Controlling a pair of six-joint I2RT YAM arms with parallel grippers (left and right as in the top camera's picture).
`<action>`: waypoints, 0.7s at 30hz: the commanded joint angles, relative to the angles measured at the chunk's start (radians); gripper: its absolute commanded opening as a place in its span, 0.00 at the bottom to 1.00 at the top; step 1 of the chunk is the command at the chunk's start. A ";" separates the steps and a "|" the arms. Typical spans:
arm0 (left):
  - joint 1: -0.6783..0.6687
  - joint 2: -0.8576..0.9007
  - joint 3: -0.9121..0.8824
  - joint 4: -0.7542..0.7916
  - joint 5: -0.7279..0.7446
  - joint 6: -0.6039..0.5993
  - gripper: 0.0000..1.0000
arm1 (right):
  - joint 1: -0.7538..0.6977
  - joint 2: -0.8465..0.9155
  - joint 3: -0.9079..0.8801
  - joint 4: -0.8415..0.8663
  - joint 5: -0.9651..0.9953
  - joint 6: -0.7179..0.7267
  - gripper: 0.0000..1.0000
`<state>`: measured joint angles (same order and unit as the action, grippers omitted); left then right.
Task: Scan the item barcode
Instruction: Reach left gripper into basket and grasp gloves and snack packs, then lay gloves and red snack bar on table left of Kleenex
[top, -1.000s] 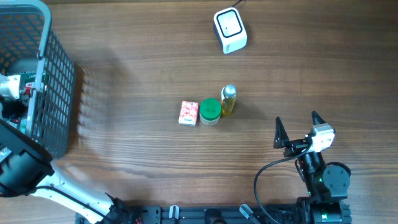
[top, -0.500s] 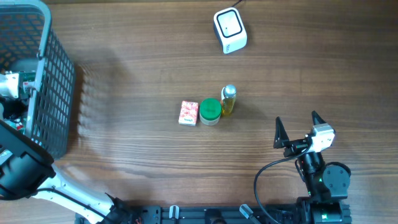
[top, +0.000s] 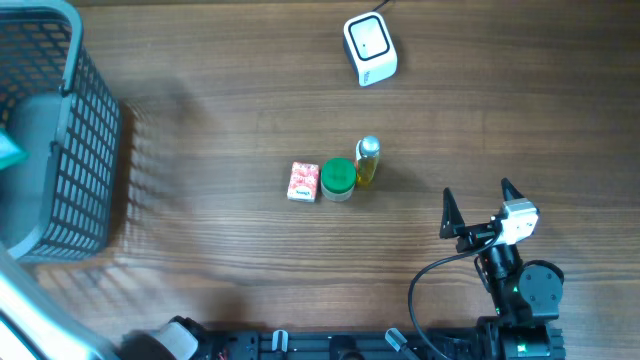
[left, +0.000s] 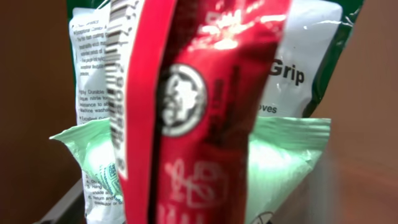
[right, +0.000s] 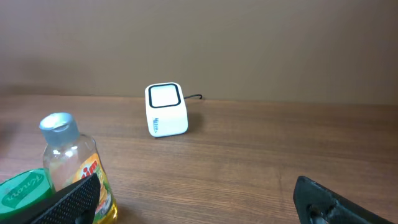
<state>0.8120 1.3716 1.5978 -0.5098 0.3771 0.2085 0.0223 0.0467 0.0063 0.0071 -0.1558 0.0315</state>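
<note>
Because the red packet (left: 205, 124) fills the middle of your left wrist view top to bottom, you get its surface in detail. It is glossy, crinkled foil with a round white emblem at mid-height. A barcode (left: 119, 81) runs down a white strip on its left side, and the packet stands upright with a slight lean.

Close behind it you see a white pouch (left: 298, 68) with green trim and black lettering. Lower down is a pale green packet (left: 280, 162) with a flat sealed top. The left end effector's fingers do not show, but it is clenched on the packet.

From overhead you cannot pick the packet out. A blurred teal patch (top: 8, 152) sits over the basket (top: 90, 150), a grey lattice tub at the far left corner of the wood-grain bench (top: 220, 90).

The scanner (top: 370, 48), a rounded white box with a dark-ringed window on top, stands near the far edge, right of centre. Mid-bench, a small pink carton (top: 303, 182), a green-lidded jar (top: 338, 178) and a slim bottle (top: 367, 163) of yellow liquid with a silvery cap sit in a tight row.

By the near right corner, your right end effector (top: 477, 190) is released, its black pointed fingers spread wide.
</note>
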 joint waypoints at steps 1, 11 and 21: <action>-0.037 -0.140 0.013 -0.049 0.169 -0.238 0.04 | -0.005 -0.002 -0.001 0.003 0.002 -0.003 1.00; -0.498 -0.172 -0.045 -0.491 -0.020 -0.254 0.04 | -0.005 -0.002 -0.001 0.003 0.002 -0.003 1.00; -0.981 0.174 -0.281 -0.420 -0.488 -0.284 0.04 | -0.005 -0.002 -0.001 0.003 0.002 -0.003 1.00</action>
<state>-0.0822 1.4612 1.3357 -0.9588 0.0727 -0.0399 0.0223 0.0467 0.0063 0.0071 -0.1558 0.0315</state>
